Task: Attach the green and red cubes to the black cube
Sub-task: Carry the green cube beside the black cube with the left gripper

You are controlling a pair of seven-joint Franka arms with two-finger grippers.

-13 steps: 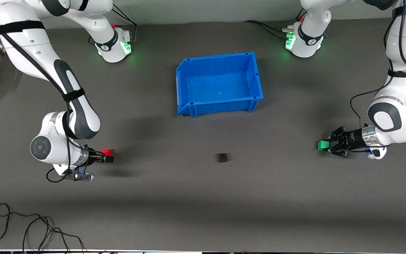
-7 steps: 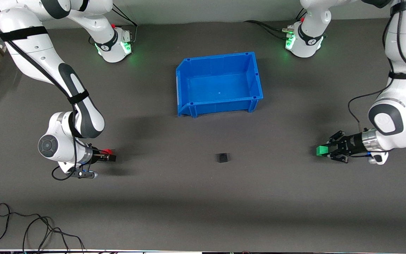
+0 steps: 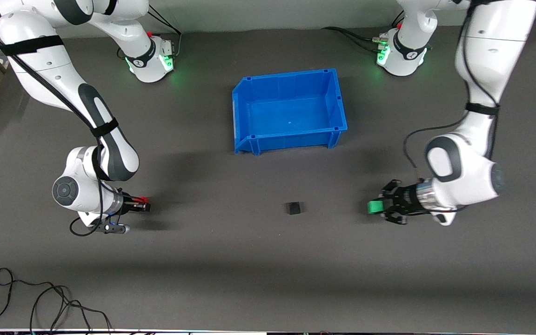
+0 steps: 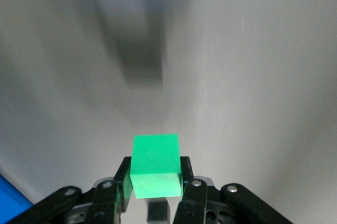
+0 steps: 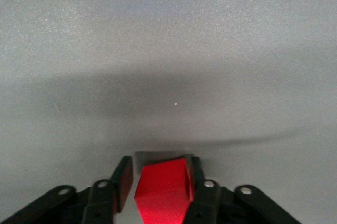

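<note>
The left gripper (image 3: 376,206) is hanging over the counter (image 3: 268,279) toward the left arm's end, its fingers (image 4: 187,174) clamping the green cube (image 3: 373,206) between them. The right gripper (image 3: 144,205) is sitting low toward the right arm's end, its fingers (image 5: 122,179) closing around the red cube (image 3: 143,200), which is lying tilted between them. The black cube (image 3: 294,208) is resting on the counter between the two grippers, at 6 o'clock from the blue bin (image 3: 249,116) and nearer the front camera.
</note>
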